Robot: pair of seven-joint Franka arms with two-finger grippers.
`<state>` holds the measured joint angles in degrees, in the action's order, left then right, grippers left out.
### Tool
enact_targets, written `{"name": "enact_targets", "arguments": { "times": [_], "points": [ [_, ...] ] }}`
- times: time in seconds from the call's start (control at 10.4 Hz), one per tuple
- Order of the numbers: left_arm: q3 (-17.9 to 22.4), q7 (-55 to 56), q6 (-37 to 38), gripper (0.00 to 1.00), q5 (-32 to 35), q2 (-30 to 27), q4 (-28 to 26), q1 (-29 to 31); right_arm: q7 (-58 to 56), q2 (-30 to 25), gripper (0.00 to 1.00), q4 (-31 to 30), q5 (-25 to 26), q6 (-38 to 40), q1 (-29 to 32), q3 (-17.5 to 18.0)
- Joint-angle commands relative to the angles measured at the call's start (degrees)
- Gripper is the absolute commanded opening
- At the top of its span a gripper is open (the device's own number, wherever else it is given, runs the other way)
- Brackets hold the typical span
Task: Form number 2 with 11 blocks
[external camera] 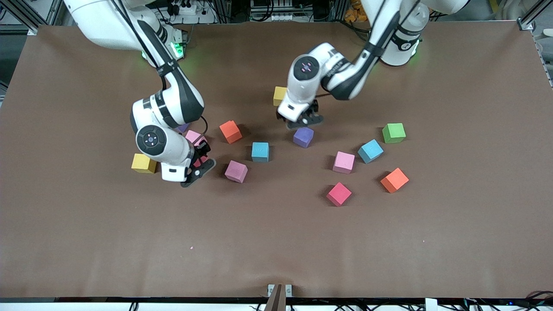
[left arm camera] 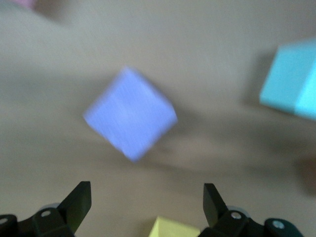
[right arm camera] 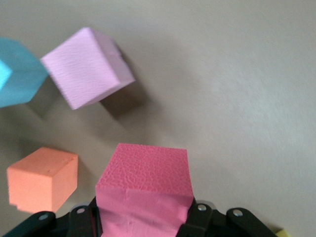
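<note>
— How many cubes are counted on the table?

— Fourteen are seen. Three pink: one partly covered by the right arm, one nearer the camera, one toward the left arm's end. Two light blue, two orange and two yellow are counted. One free red cube and one green cube are also seen. Of the two purple ones, one is mostly hidden by the right arm. All are scattered, none touching.

— How are the arms posed?

— The left arm is bent down at mid-table, and the left gripper is held over the open purple cube. The right arm is folded low toward its own end of the table.

— And the jaws?

— On the left they are spread wide, the purple cube lying just ahead of the fingertips, untouched. The right gripper is clamped on the held red cube, over the table beside the covered pink cube.
</note>
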<state>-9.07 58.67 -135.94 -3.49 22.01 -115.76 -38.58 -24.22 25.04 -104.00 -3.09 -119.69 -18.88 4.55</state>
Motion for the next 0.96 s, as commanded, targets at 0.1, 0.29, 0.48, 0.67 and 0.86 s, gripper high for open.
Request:
{"name": "enact_targets", "arguments": {
  "times": [0.1,0.29,0.48,0.67,0.86],
  "points": [
    [3.2,2.7,2.2,1.0,-3.3,1.8,5.0,1.4,-19.1,-2.1,0.26,-0.2,0.2,0.9,-4.8,-0.2],
    [4.6,10.9,2.1,1.0,-4.8,2.8,4.6,1.5,-21.8,-2.0,0.26,-0.9,0.8,1.0,-11.0,-0.3],
    [5.3,15.9,2.1,1.0,-4.9,3.8,4.5,1.6,-21.4,-2.2,0.26,-1.4,1.4,2.1,-14.8,-0.2],
    [5.3,19.4,1.6,1.0,-5.6,4.6,4.6,1.6,-21.5,-2.4,0.26,-2.2,1.3,2.8,-16.2,-0.2],
    [5.2,20.2,1.3,1.0,-7.0,4.8,4.7,1.6,-20.4,-3.9,0.26,-5.8,1.3,0.5,-20.9,-0.2]
  ]
}}
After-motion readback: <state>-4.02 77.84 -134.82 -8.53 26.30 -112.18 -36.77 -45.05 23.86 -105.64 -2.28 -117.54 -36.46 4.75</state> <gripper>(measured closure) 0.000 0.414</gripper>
